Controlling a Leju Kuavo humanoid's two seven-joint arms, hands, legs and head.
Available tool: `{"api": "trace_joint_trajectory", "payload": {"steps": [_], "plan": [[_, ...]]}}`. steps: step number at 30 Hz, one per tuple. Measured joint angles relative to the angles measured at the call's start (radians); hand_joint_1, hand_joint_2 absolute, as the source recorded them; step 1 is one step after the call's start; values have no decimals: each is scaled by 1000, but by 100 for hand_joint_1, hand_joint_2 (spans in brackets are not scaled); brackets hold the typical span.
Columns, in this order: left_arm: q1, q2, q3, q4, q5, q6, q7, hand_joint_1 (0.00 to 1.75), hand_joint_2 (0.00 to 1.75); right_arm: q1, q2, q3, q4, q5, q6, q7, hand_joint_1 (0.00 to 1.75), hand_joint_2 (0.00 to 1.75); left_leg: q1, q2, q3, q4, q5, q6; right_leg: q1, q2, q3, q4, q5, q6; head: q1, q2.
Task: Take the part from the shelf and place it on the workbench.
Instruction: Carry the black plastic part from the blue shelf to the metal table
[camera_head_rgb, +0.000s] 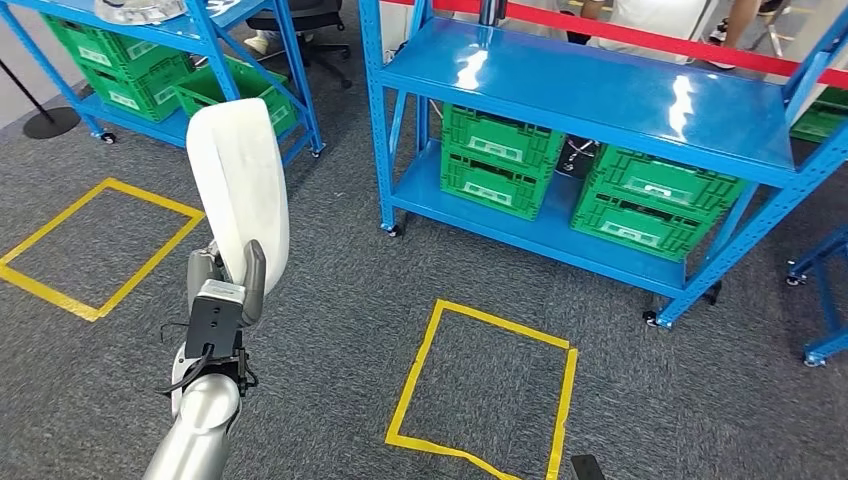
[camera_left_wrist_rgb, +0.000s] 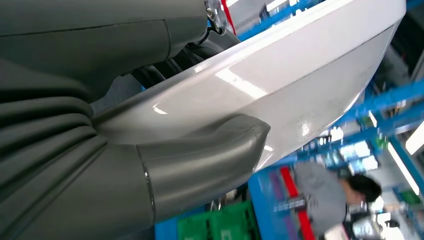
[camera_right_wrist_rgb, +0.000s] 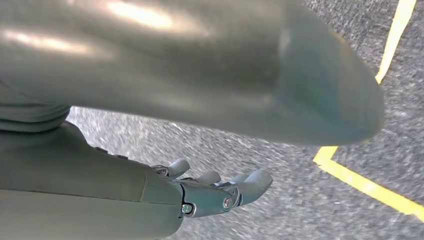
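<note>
Left hand (camera_head_rgb: 228, 285) up in front, wrapped around the bottom end of the white part (camera_head_rgb: 238, 190). Thick grey thumb (camera_left_wrist_rgb: 200, 165) pressed on the shiny white face, dark fingers (camera_left_wrist_rgb: 160, 72) tucked behind it. Part held up tall, a smooth curved shell, leaning a bit, high over the grey carpet (camera_head_rgb: 330, 300).

Right hand (camera_right_wrist_rgb: 220, 192) hanging low over the carpet, holding nothing. Fingers (camera_right_wrist_rgb: 252, 182) stretched out side by side, apart from the big blurry thumb (camera_right_wrist_rgb: 200, 65) above them. Yellow tape line (camera_right_wrist_rgb: 370, 187) on the floor close by.

Ahead on the right, a blue shelf (camera_head_rgb: 600, 95) with a bare shiny top board. On its low board, two stacks of green crates (camera_head_rgb: 500, 160), the second stack (camera_head_rgb: 655, 205) off to the right. Another blue shelf (camera_head_rgb: 215, 40) far on the left, also with green crates (camera_head_rgb: 130, 70) on it.

Two yellow tape squares on the floor: one (camera_head_rgb: 95, 245) on the left beside the arm, one (camera_head_rgb: 490, 390) in the middle, in front of the near shelf. Red band (camera_head_rgb: 690, 45) stretched behind the shelf. Person (camera_left_wrist_rgb: 330, 192) standing far back, blurry, seen past the part in the left wrist view.
</note>
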Motion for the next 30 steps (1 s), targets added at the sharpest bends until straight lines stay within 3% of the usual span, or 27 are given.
{"api": "trace_joint_trajectory", "payload": {"steps": [1,3,5,7,9,11,12,13,14,16,18,20,21,23,24,26,27,28,30], "plan": [[-2,3,0,1,15,8,-4,175,175,-3,-2,-1,0,-7,2,-1,0,0,0,-13,-4,4,1,-6,-2,23,24,-52,15,-2,0,0],[-5,6,2,-1,37,3,-4,175,175,-8,-4,-6,0,-26,7,-12,0,0,4,-34,-14,4,7,-21,0,46,38,-84,15,-8,0,0],[-9,12,8,-3,46,-8,-2,175,175,-15,-5,-13,0,-38,10,-22,0,0,8,-48,-22,-1,14,-37,2,23,38,-91,23,-21,0,0],[-18,18,16,-4,41,-8,1,175,175,-23,-5,-15,0,-39,11,-25,0,0,5,-3,-39,26,-2,-48,0,-3,40,-100,30,-37,-6,0],[-25,21,19,-7,36,-5,4,175,175,-27,-7,-15,0,-32,12,-25,0,0,3,65,-87,132,-62,-56,2,-33,41,-104,32,-47,-14,0],[-16,23,24,-13,36,-4,8,175,175,-26,-8,-15,0,-25,12,-23,0,0,7,87,-139,251,-113,-63,5,-65,40,-104,31,-50,-18,0],[-9,24,28,-16,36,-4,10,175,175,-27,-9,-15,0,-23,13,-20,0,0,8,89,-145,270,-115,-65,5,-80,40,-104,30,-50,-18,0],[-2,25,33,-20,34,-5,13,175,175,-28,-9,-15,0,-20,13,-17,0,0,9,92,-130,249,-99,-65,5,-94,40,-103,30,-50,-18,0],[3,26,37,-24,31,-6,16,175,175,-29,-9,-15,0,-17,14,-13,0,0,9,101,-95,192,-70,-64,5,-108,41,-103,29,-48,-18,0],[9,28,42,-36,23,-7,22,175,175,-31,-10,-15,0,-9,18,-5,0,0,5,151,-17,52,-26,-55,9,-134,44,-100,24,-41,-18,0],[13,28,44,-48,18,-8,24,175,175,-34,-13,-15,0,-6,22,0,0,0,-2,179,13,-8,-16,-42,14,-155,47,-99,21,-30,-16,0],[21,28,48,-55,15,-8,25,175,175,-38,-14,-15,0,-5,24,2,0,0,-4,154,10,-10,-11,-30,14,-176,51,-101,20,-18,-15,0],[25,29,50,-59,15,-8,25,175,175,-39,-15,-14,0,-5,24,2,0,0,-3,140,10,-13,-8,-24,11,-169,51,-97,14,-12,-14,0],[28,28,55,-65,15,-8,25,175,175,-41,-16,-13,0,-3,25,2,0,0,2,115,10,-19,0,-12,6,-116,31,-44,-24,-3,-11,0],[28,26,56,-67,15,-7,24,175,175,-41,-18,-13,0,-2,26,2,0,0,4,103,9,-20,2,-9,4,-79,7,12,-55,-1,-9,0],[28,22,57,-62,12,-3,25,175,175,-39,-21,-12,0,4,27,4,0,0,4,74,5,-18,4,-5,4,-44,-57,139,-104,2,-6,0],[28,21,57,-58,10,2,26,175,175,-39,-25,-11,0,8,27,7,0,0,4,58,3,-15,4,-5,4,-39,-76,171,-105,2,-6,0],[29,19,57,-53,8,8,27,175,175,-39,-28,-10,0,12,27,11,0,0,5,42,2,-13,4,-6,4,-37,-77,165,-87,2,-6,0],[32,16,58,-47,7,17,35,175,175,-39,-35,-7,0,21,28,26,0,0,7,13,1,-5,2,-11,-2,-17,-29,50,-18,3,-6,0]]}}
